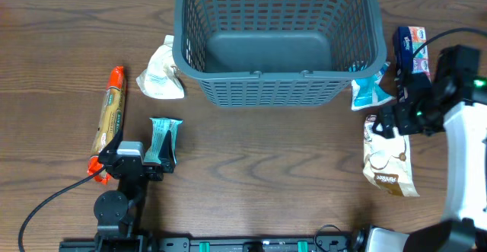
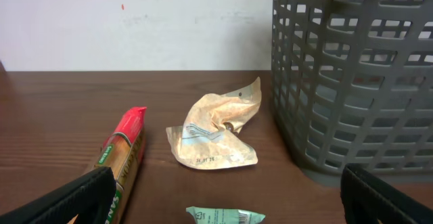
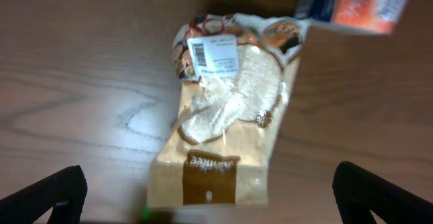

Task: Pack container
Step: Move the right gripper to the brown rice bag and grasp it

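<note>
Dark wood-grain table point(image 1: 266, 183) fills our overhead view, with the container point(image 1: 278, 88) at twelve o'clock. A crumpled beige packet point(image 1: 161, 74) lies just beside the container's wall at ten o'clock, and a long red-tipped pack point(image 1: 109, 119) at nine. At seven we see the left gripper point(image 1: 137, 154) spread wide and holding nothing, a teal sachet point(image 1: 163, 140) by its right finger. At three the right gripper point(image 1: 397, 121) hangs fully spread and unladen over a brown bag point(image 3: 223, 116). A light blue packet point(image 1: 370, 90) sits against the container's corner, and a blue-and-orange pack point(image 1: 412, 50) lies at two.
</note>
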